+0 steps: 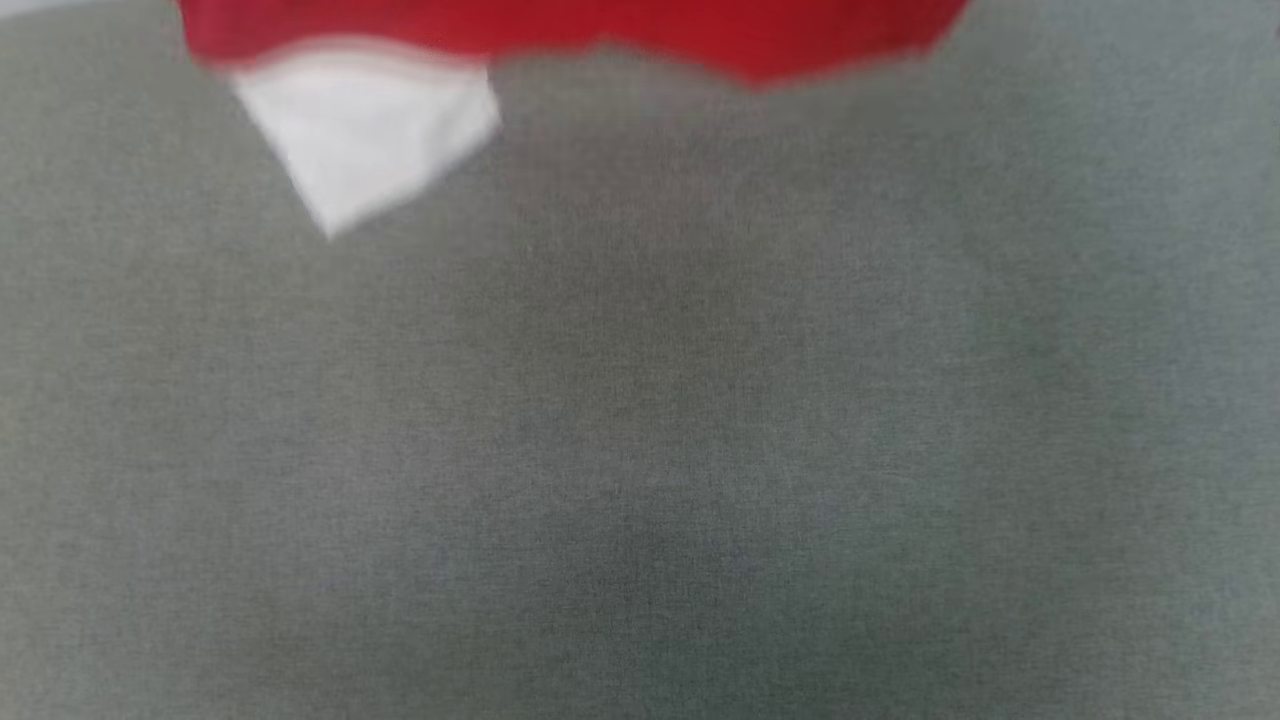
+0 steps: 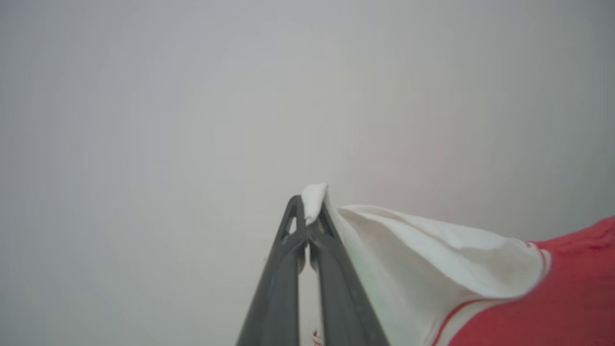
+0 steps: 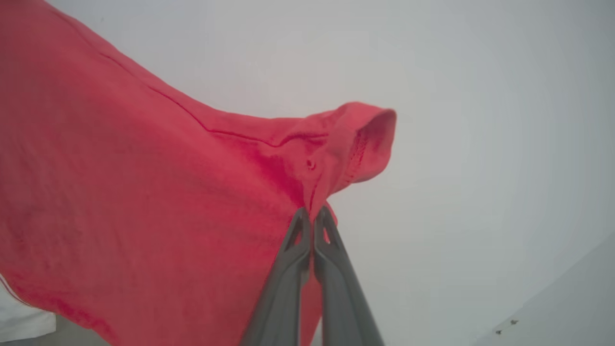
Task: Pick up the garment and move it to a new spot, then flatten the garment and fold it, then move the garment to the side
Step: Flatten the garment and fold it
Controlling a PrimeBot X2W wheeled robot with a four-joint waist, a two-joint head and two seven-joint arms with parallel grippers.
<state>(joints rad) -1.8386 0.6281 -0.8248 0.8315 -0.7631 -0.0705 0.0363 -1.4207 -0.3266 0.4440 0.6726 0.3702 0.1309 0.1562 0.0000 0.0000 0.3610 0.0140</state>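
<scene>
Above a grey surface (image 1: pixel 640 450), one garment (image 1: pixel 600 30) hangs stretched between two grippers, its red body and one white sleeve at the head view's top edge. Both sets of jaws are fully closed: the left gripper (image 2: pixel 310 211) pinches the white sleeve tip, and the right gripper (image 3: pixel 313 216) pinches a red edge fold. This looks like the carry to a new spot; the next move likely calls for lowering the garment and spreading it flat without losing either pinch.

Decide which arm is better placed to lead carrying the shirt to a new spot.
Probably right: the right gripper is shut on the body of the red soft-fabric shirt with white sleeves; the left gripper pinches only a white sleeve tip.
</scene>
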